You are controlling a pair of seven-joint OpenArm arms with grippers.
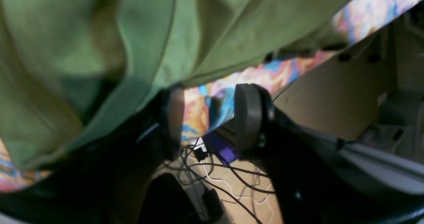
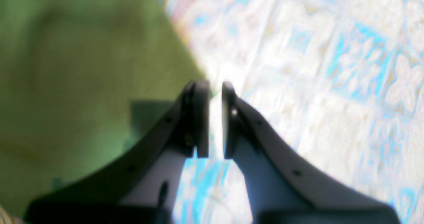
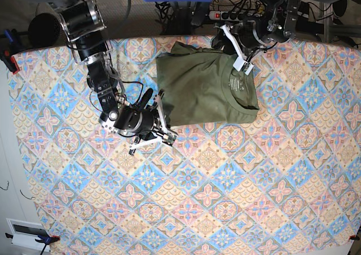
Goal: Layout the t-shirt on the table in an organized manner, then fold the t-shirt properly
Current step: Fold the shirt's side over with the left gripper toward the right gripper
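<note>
The olive-green t-shirt (image 3: 206, 86) lies partly folded at the back middle of the patterned table (image 3: 225, 198). My right gripper (image 3: 163, 119) is at the shirt's front-left corner. In the right wrist view its jaws (image 2: 215, 85) stand almost together, a thin strip of table (image 2: 314, 68) showing between them, and the t-shirt (image 2: 82, 68) edge ends at the left fingertip. My left gripper (image 3: 243, 63) is at the shirt's back-right part, near the table's far edge. In the left wrist view it (image 1: 210, 95) is open, with tablecloth (image 1: 198, 108) between the fingers and the t-shirt (image 1: 149, 35) draped just above them.
Behind the table's far edge sit a power strip and tangled cables (image 3: 237, 12). The left wrist view shows floor with loose wires (image 1: 225, 177) below that edge. A red clamp (image 3: 8, 60) grips the table's left corner.
</note>
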